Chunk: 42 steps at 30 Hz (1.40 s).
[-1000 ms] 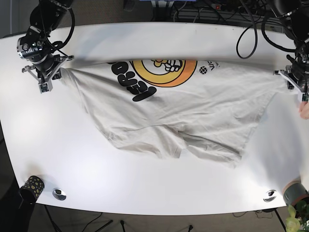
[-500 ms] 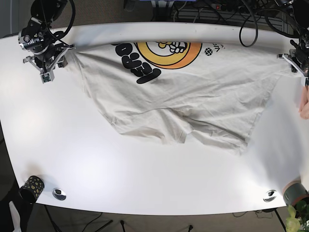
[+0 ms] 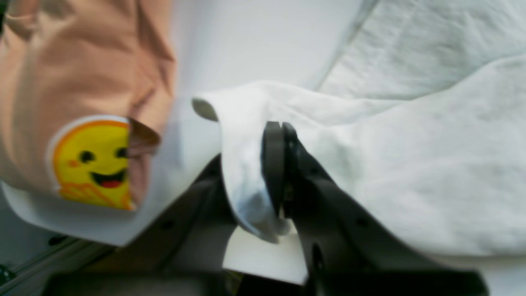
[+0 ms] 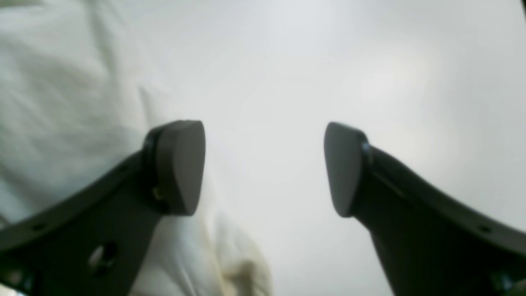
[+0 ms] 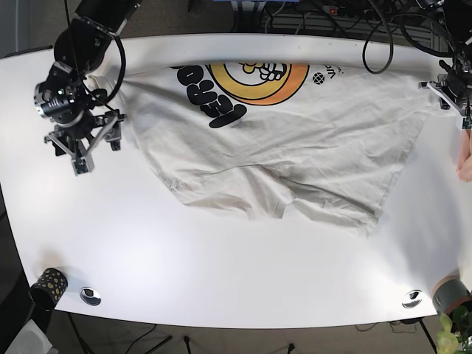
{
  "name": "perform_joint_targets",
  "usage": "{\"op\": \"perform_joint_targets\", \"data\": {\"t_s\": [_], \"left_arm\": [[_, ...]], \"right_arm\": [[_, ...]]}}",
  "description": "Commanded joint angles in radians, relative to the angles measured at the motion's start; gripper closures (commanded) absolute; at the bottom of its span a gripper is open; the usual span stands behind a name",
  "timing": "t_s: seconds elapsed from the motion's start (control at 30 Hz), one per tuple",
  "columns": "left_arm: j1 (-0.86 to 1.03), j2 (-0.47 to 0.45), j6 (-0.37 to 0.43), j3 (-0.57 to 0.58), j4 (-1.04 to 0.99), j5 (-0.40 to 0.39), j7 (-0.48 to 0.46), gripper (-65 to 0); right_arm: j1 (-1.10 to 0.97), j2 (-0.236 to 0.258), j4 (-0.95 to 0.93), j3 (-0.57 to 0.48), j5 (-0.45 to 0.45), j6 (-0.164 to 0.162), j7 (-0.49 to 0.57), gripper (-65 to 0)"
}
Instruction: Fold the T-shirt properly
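My left gripper (image 3: pixel 279 168) has its jaws pressed together on a fold of the white T-shirt (image 5: pixel 295 140), pinching the cloth's edge at the far right of the table (image 5: pixel 221 265); the fabric bunches over one finger and hangs below it. In the base view this gripper (image 5: pixel 451 90) sits at the shirt's right corner. My right gripper (image 4: pixel 263 168) stands with its jaws spread wide and nothing between them, bare tabletop in the gap and shirt fabric just beside its left finger. From above it (image 5: pixel 80 141) hovers at the left, apart from the shirt's left edge. The shirt lies spread and wrinkled across the far half of the table, its orange and black print (image 5: pixel 243 81) toward the far edge.
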Motion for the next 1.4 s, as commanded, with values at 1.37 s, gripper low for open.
{"op": "perform_joint_targets", "data": {"t_s": [1.37], "left_arm": [[-0.006,-0.018,0.007,0.001,0.021,-0.002,-0.019,0.0]], "right_arm": [[0.398,-0.109,-0.621,-0.133,0.013,0.004,0.073,-43.3]]}}
